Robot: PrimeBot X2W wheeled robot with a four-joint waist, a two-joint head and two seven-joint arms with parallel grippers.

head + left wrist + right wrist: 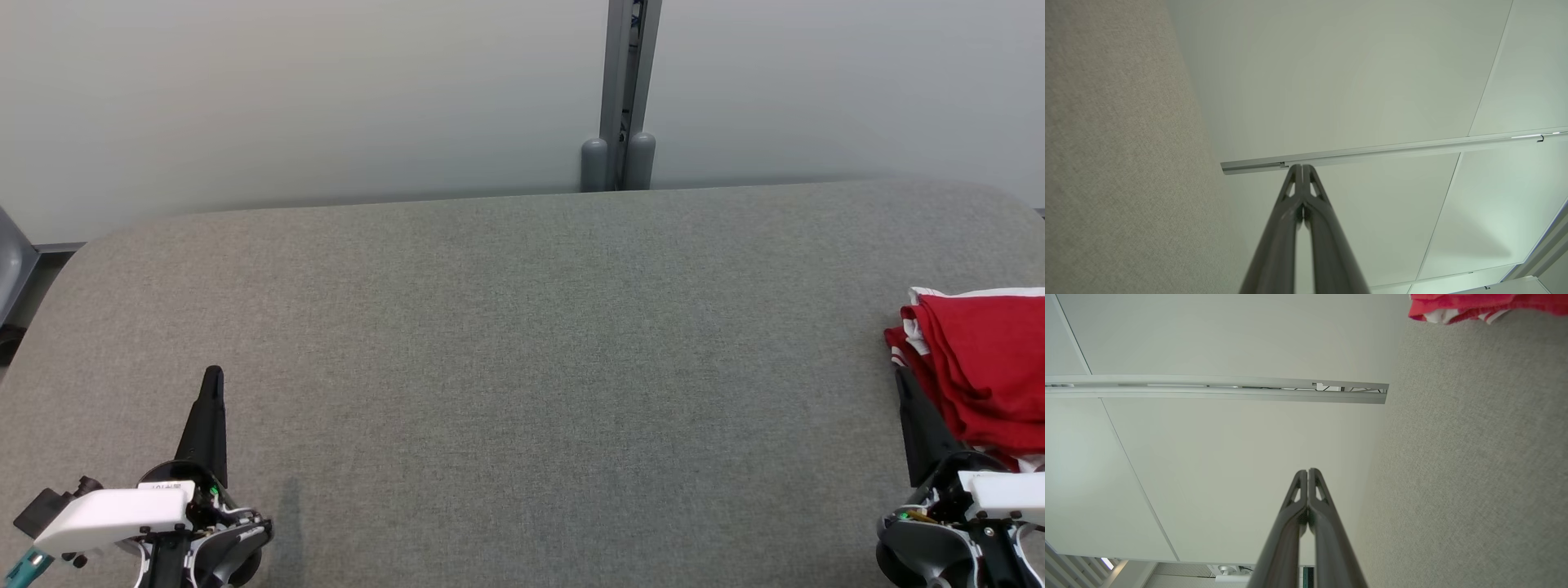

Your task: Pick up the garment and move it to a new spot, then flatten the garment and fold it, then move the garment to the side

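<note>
Left hand (214, 376), right hand (1307, 472) both closed, empty; garment (984, 367) looks folded at surface (522, 367) right edge, probably set aside already; otherwise right hand opens first.

The left gripper (214, 377) sits low on the robot's left, its two dark fingers (1282, 228) pressed together and pointing forward, with the white wrist casing (114, 510) just behind. The right gripper (900, 377) sits low on the robot's right, leaning slightly inward. Its fingers (1327, 531) are likewise closed tip to tip, and neither gripper holds anything.
</note>
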